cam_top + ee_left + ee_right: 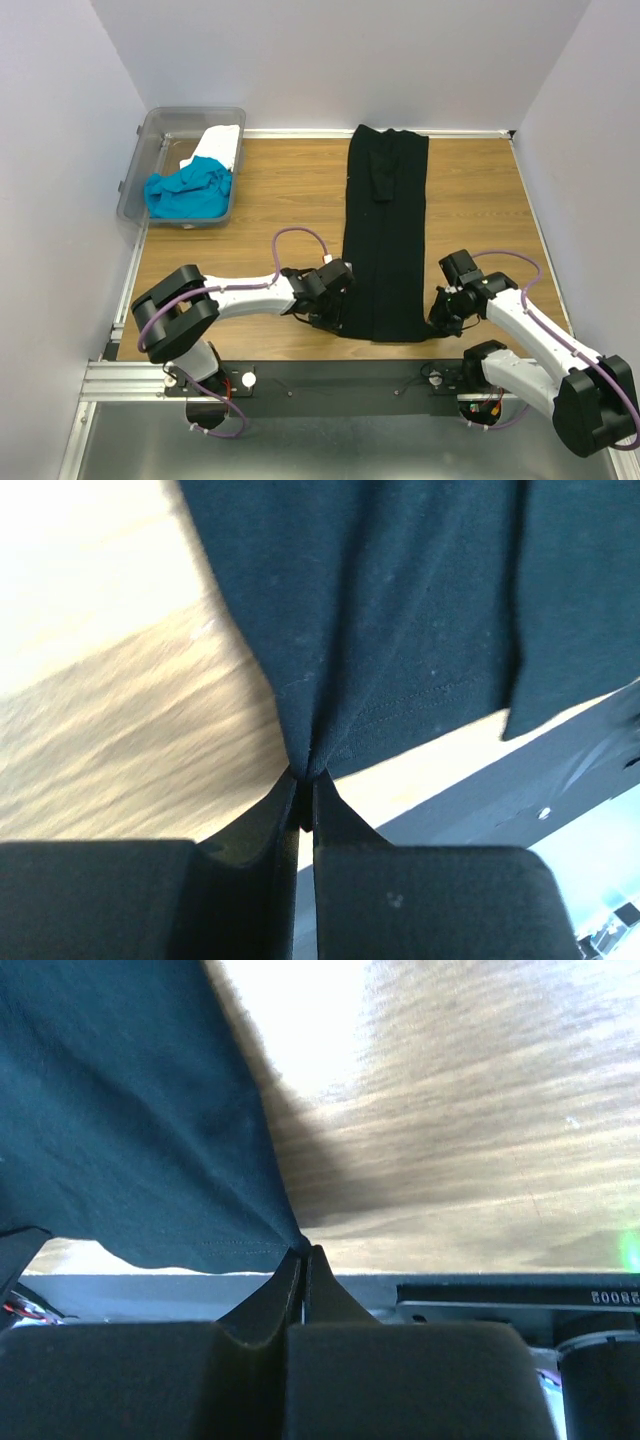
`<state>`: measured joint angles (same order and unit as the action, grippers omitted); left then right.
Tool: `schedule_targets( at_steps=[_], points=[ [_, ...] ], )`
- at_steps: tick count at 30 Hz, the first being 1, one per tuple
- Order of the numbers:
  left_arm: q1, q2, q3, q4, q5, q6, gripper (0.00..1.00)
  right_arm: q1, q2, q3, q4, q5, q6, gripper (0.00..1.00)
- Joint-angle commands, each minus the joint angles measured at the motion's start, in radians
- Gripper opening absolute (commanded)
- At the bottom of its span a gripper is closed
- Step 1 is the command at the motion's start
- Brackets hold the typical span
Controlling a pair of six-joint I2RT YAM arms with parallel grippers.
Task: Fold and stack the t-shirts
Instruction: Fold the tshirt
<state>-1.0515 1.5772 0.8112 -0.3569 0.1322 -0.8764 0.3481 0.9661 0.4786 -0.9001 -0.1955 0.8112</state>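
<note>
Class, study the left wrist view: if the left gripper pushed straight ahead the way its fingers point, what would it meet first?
The black t-shirt: the left gripper is shut on its near hem, so cloth lies directly ahead, spread on the wooden table. Depth beyond is unclear.

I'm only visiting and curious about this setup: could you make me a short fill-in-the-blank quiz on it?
The long shirt laid out flat is ____.
The left gripper and right gripper are each ____ on one of its near corners.
The turquoise shirt and white shirt lie in a clear ____.
Missing: black; shut; bin.
</note>
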Motion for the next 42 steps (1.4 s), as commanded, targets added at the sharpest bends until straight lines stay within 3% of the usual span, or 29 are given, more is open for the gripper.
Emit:
schedule_targets(
  at_steps=[1, 10, 18, 25, 30, 42],
  points=[
    [-0.008, -0.049, -0.056, -0.112, -0.017, 0.016, 0.07, 0.008, -0.004, 0.029, -0.079, 0.039, 0.006, 0.00],
    [-0.004, -0.091, 0.006, -0.146, 0.043, 0.033, 0.06, 0.008, 0.006, 0.092, -0.114, 0.044, -0.027, 0.01],
    [0.131, -0.045, 0.195, -0.220, 0.000, 0.158, 0.06, 0.008, 0.155, 0.305, -0.082, 0.189, -0.067, 0.01],
    [0.295, 0.116, 0.435, -0.225, -0.066, 0.304, 0.06, 0.009, 0.422, 0.538, 0.010, 0.390, -0.173, 0.01],
    [0.350, 0.240, 0.580, -0.174, -0.102, 0.401, 0.06, 0.003, 0.572, 0.693, 0.082, 0.475, -0.231, 0.00],
    [0.433, 0.431, 0.723, -0.008, -0.078, 0.519, 0.06, -0.026, 0.773, 0.841, 0.176, 0.579, -0.277, 0.01]
  ],
)
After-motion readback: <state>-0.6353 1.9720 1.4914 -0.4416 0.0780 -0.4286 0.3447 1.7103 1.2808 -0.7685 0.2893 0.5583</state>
